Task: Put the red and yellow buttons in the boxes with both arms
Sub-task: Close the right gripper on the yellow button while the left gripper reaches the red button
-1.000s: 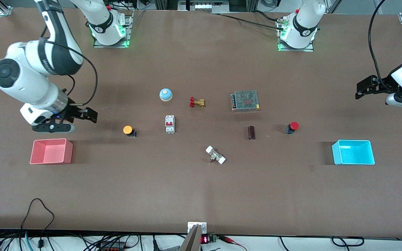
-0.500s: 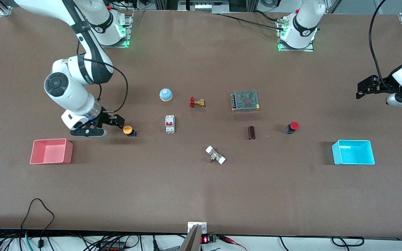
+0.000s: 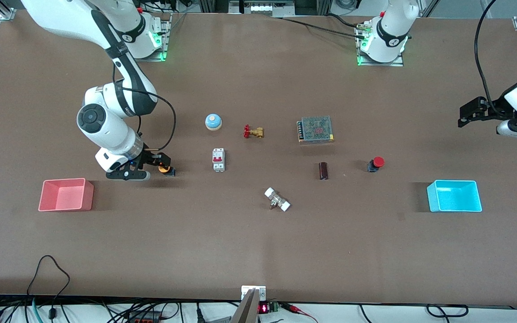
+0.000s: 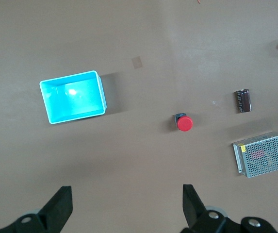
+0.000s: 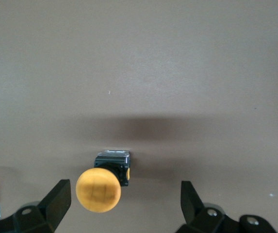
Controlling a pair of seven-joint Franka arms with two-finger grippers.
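right gripper [image 3: 163,164] fingers spread over round yellow button [image 5: 99,189] | left gripper [image 4: 124,208] fingers spread, waiting

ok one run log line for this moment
right gripper: open, at yellow button | left gripper: open, waiting | red button: on table | boxes: no buttons

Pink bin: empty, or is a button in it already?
Empty: the pink bin shows only bare floor; the yellow button sits on the table.

Right hand [image 3: 163,164]: moved from above the pink box's [image 3: 66,194] spot at frame left toward centre; now at the yellow button [image 3: 164,169], fingers open above it.
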